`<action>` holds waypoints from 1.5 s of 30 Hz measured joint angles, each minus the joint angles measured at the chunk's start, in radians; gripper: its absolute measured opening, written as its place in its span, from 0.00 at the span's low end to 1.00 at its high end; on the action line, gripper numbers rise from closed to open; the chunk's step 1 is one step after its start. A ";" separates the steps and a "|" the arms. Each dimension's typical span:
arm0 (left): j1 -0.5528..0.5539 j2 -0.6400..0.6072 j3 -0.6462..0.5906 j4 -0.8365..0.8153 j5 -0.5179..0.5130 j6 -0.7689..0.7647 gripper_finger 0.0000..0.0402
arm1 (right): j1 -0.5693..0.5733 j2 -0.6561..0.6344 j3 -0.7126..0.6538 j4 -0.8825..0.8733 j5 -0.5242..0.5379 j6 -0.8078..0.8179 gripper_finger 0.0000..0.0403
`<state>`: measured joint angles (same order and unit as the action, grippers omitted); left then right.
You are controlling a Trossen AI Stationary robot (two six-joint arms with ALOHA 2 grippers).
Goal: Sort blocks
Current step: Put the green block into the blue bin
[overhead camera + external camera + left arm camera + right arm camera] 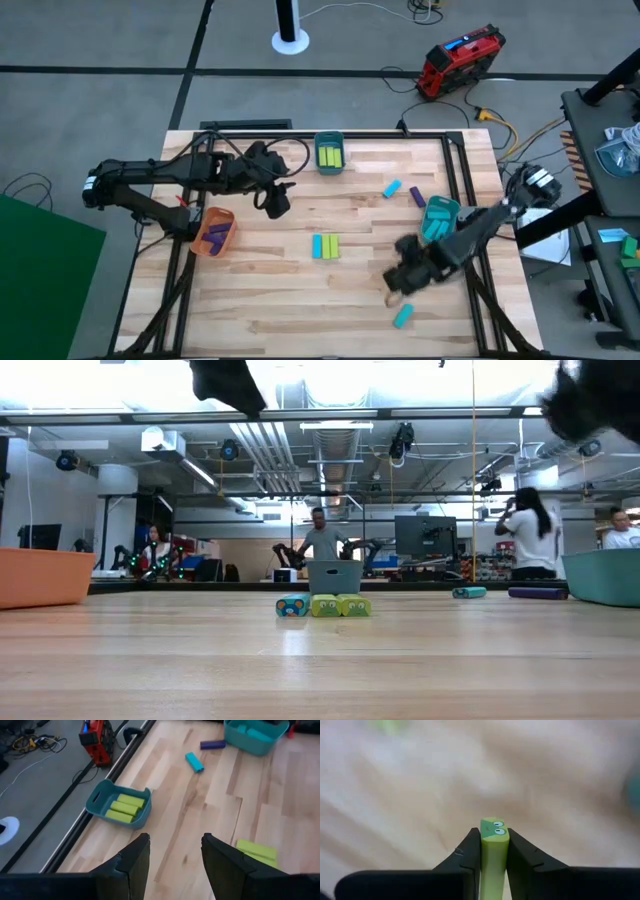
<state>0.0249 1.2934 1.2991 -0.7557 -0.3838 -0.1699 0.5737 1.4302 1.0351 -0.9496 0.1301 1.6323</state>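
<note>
A yellow-green block (494, 855) stands clamped between the fingers (462, 857) of the right gripper (405, 277), its end, printed with two small eyes, poking out past the fingertips. That gripper is over the table (300, 320) on the near right, just beside the teal bin (438, 219). A cyan block (403, 316) lies nearer the front edge, close to the gripper. In the middle of the table three blocks lie side by side, touching: one cyan (317, 246) and two yellow-green (331, 246). Toward the far right, a cyan block (392, 188) and a purple block (417, 196) lie near each other but apart. The teal bin holds cyan blocks. At the far edge a grey-blue bin (329, 152) holds three yellow-green blocks (124, 808). On the left an orange bin (213, 231) holds purple blocks (216, 236).

The left gripper (175, 857) hangs over the left-centre of the table, between the orange and grey-blue bins, its fingers parted and holding nothing.

People stand and sit in the room beyond the table.
</note>
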 joint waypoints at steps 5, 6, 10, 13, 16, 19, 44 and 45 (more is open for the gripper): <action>0.002 0.000 0.000 0.060 0.009 -0.023 0.39 | -0.206 -0.119 0.026 0.003 0.262 -0.206 0.12; 0.002 0.000 0.000 0.072 0.008 -0.032 0.39 | -0.265 -0.134 0.026 0.027 0.282 -0.274 0.12; 0.002 0.000 0.000 0.108 0.008 -0.059 0.39 | -0.528 -0.163 0.022 0.182 0.276 -0.570 0.12; 0.002 0.000 0.000 0.122 0.000 -0.060 0.39 | -0.720 -0.163 0.023 0.357 0.201 -0.776 0.12; 0.004 0.000 0.000 0.137 -0.017 -0.060 0.39 | -0.881 -0.153 0.023 0.565 0.115 -0.934 0.12; 0.005 -0.001 0.000 0.162 -0.059 -0.097 0.39 | -1.008 -0.143 0.023 0.706 0.061 -1.023 0.12; 0.018 -0.001 0.000 0.187 -0.106 -0.264 0.39 | -1.130 0.347 0.200 1.004 -0.082 -1.078 0.12; 0.018 -0.001 0.000 0.187 -0.106 -0.264 0.39 | -1.130 0.367 0.212 1.005 -0.091 -1.060 0.12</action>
<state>0.0433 1.2926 1.2987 -0.5686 -0.4900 -0.4338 -0.5560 1.7967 1.2468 0.0555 0.0392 0.5718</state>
